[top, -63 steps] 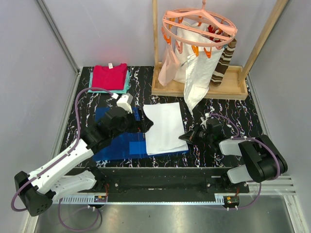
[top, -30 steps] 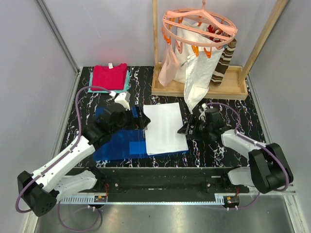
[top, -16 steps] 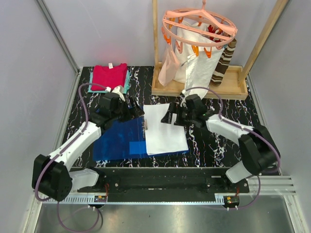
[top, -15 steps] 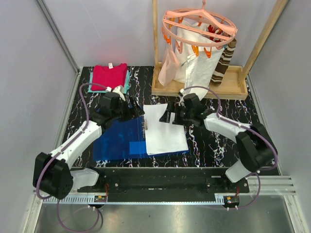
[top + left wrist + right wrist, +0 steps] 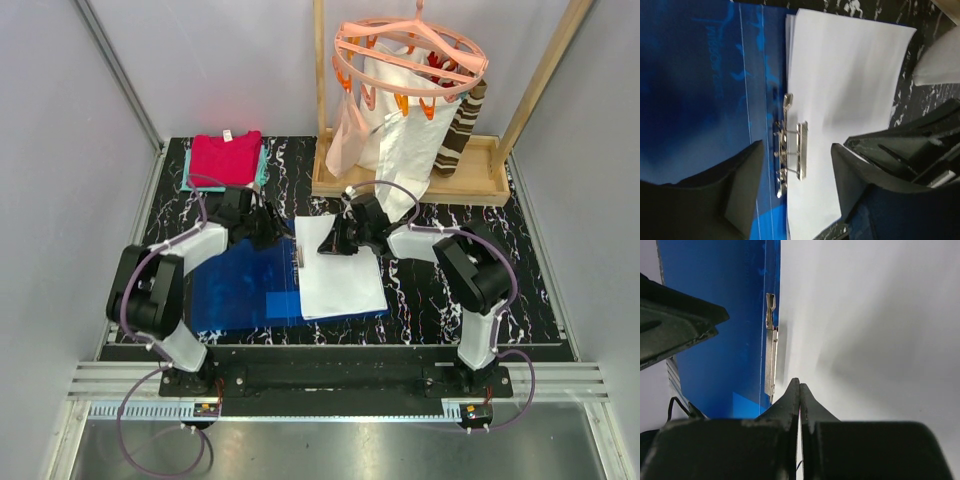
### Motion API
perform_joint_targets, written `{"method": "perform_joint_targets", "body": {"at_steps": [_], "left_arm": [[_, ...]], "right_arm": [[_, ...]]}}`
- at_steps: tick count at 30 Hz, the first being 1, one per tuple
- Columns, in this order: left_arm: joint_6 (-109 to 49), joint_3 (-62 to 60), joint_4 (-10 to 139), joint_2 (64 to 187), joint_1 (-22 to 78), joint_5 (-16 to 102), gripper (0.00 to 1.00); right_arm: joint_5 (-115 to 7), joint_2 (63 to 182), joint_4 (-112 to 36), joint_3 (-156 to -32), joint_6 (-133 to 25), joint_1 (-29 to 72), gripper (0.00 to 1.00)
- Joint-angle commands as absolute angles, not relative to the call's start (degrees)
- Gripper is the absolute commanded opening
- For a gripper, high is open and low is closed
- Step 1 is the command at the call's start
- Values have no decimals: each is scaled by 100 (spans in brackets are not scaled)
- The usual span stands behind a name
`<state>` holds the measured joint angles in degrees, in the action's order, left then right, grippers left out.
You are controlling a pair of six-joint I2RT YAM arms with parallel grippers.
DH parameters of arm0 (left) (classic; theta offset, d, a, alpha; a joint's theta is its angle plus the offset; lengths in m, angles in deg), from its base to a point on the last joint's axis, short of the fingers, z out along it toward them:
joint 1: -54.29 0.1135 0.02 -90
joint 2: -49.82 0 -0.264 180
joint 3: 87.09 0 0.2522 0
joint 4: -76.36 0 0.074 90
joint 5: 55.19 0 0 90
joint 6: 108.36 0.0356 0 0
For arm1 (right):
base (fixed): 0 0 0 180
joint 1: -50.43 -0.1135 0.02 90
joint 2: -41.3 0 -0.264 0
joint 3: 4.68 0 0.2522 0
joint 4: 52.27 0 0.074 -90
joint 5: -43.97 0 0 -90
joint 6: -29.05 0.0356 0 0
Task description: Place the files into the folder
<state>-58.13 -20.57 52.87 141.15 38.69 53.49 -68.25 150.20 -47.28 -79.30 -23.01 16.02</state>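
The jaws of the right gripper (image 5: 800, 386) are together, tips pressed on the files (image 5: 865, 315) just beside the clip (image 5: 771, 355); whether a sheet is pinched cannot be told. The jaws of the left gripper (image 5: 796, 150) stand apart, framing the clip from above. Both arms have swung inward over the last two seconds and now converge near the folder's spine. Judgement: the files are placed; clamping remains. The files, thin matte white sheets, lie flat on the right half of the open folder (image 5: 240, 290), glossy blue plastic. The clip is a bright metal lever bar. Tabletop (image 5: 450, 290): black, white-veined.
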Motion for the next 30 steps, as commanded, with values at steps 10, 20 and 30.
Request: {"method": "perform_joint_targets", "body": {"at_steps": [10,20,30], "left_arm": [[-5931,-1216,5926,15220,3952,5520,47],[-6010,-1224,6111,15537,3943,5467,45],[-6142,-1329,6243,15573,3829,5740,43]], "right_arm": [[-6968,15590,-5442,-7970,-2140,1519,0],[-6897,15793,-5477,-7847,-2087,1519,0],[-6932,15819,-5503,-7830,-2025,1519,0]]}}
